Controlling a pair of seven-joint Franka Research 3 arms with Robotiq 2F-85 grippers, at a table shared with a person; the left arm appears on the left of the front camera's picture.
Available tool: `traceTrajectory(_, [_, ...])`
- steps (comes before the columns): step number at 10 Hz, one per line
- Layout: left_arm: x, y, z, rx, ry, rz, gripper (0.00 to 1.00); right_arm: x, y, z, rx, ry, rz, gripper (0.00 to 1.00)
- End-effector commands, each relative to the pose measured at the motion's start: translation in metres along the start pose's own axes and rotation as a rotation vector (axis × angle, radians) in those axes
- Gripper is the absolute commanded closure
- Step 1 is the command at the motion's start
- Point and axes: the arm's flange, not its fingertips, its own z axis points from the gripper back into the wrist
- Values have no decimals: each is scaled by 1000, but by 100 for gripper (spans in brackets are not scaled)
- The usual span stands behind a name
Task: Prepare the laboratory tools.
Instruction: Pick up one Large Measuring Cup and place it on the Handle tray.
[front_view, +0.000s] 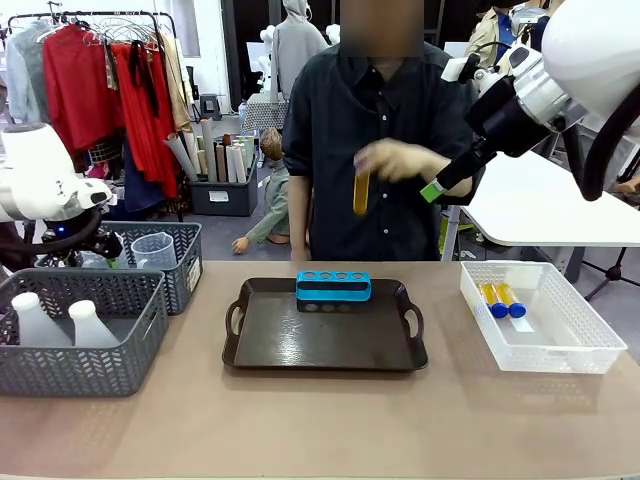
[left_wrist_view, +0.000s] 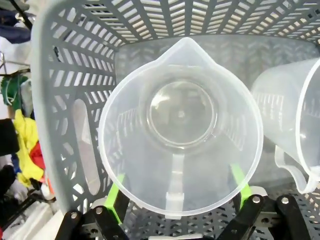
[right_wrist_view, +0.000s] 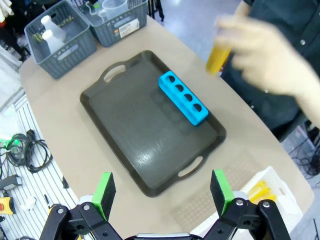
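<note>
A clear plastic spouted beaker is straddled by the spread left end effector. The right end effector, at one o'clock of the black rectangular tray, is spread and empty.

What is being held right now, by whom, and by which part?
The person's hand holds one amber tube by its upper end. The right gripper is open and empty; the left gripper is open at the measuring beaker, not closed on it.

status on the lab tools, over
Left gripper open over the measuring beaker in its grey basket. Right gripper open, empty, raised. Person's hand holds one tube beyond the tray.
</note>
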Motion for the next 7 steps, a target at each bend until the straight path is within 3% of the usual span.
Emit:
traceTrajectory(1, [6, 5, 1, 5, 10, -27, 11, -1, 0, 0, 8, -7, -1, 0])
traceTrajectory(5, [4, 8, 2, 1, 17, -22, 90, -1, 0, 0, 8, -7, -1, 0])
traceTrajectory(6, [3, 8, 4, 1, 16, -21, 100, -1, 0, 0, 8, -7, -1, 0])
traceTrajectory(7, [3, 8, 5, 2, 17, -22, 100, -1, 0, 0, 8, -7, -1, 0])
